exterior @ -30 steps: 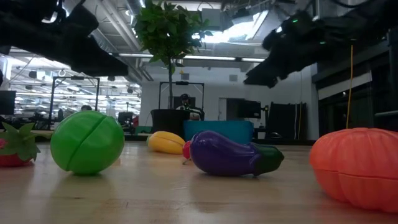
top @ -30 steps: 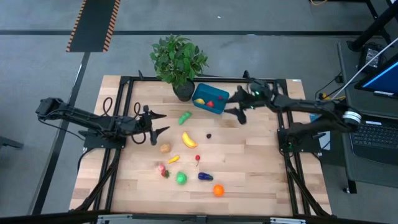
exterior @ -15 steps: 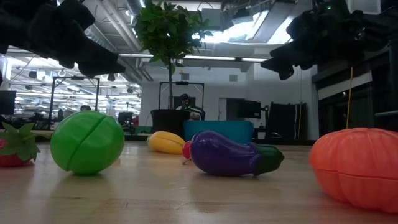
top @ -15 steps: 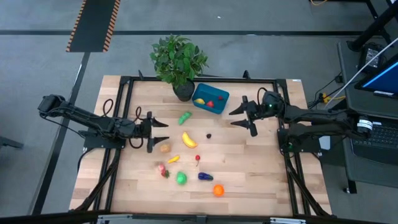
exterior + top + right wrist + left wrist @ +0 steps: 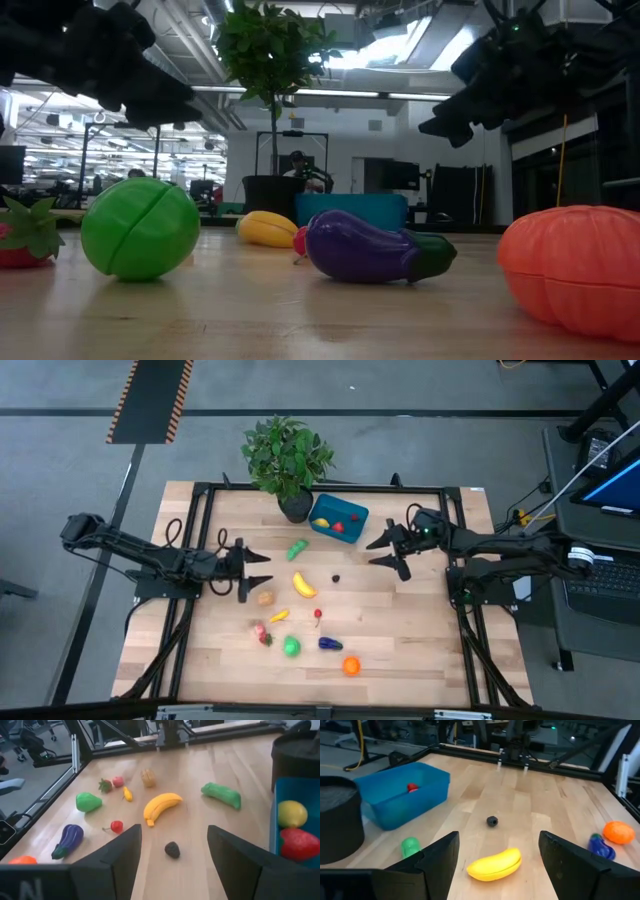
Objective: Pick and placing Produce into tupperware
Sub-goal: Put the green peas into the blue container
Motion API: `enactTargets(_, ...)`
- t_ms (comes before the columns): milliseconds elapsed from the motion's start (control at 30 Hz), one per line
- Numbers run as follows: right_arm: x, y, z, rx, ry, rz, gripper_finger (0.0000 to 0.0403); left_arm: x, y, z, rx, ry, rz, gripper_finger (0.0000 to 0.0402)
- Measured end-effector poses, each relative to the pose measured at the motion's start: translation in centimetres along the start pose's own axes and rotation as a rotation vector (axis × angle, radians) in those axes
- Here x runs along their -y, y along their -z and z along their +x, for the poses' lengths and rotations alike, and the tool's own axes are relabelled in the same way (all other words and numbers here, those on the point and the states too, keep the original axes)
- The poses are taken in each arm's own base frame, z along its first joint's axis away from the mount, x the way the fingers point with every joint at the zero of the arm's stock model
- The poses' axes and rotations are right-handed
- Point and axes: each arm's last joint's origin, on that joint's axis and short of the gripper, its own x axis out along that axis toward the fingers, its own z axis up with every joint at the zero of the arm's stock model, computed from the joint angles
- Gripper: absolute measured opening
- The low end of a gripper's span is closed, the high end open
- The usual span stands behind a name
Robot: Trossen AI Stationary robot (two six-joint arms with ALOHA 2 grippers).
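Observation:
The teal tupperware (image 5: 338, 518) stands at the table's far middle with a yellow and a red piece (image 5: 299, 844) inside. Loose produce lies on the wood: a green piece (image 5: 297, 549), a banana (image 5: 303, 584), a dark berry (image 5: 335, 577), a tan piece (image 5: 265, 598), a strawberry (image 5: 262, 632), a green fruit (image 5: 291, 647), an eggplant (image 5: 330, 644) and an orange (image 5: 351, 666). My left gripper (image 5: 262, 568) hovers open left of the banana. My right gripper (image 5: 372, 553) hovers open, right of the tupperware's near corner. Both are empty.
A potted plant (image 5: 288, 460) in a dark pot stands just left of the tupperware at the far edge. A black metal frame (image 5: 200, 500) runs round the table. Bare wood lies between the berry and my right gripper.
My right gripper has drawn back from beside the tupperware toward the table's right and near side, sinking a little, still open. My left gripper has stayed in place and rolled about its own axis, its fingers swinging slightly toward the near edge.

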Motion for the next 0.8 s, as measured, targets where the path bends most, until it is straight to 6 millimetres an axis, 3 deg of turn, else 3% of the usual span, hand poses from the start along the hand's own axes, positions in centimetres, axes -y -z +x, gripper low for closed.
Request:
enactTargets(133, 0.2, 0.3, 0.3, -0.017, 0.0, 0.01, 0.0228, -0.3, -0.5, 0.2, -0.044, -0.04, 0.014, 0.0265)
enactTargets(433, 0.3, 0.6, 0.5, -0.035, 0.0, -0.005, 0.0228, -0.3, -4.8, 0.8, -0.239, -0.116, 0.035, 0.0265)
enactTargets(800, 0.3, 0.7, 0.5, -0.045, 0.003, 0.001, 0.0228, -0.8, -5.1, 4.7, -0.438, -0.172, 0.027, 0.0265)
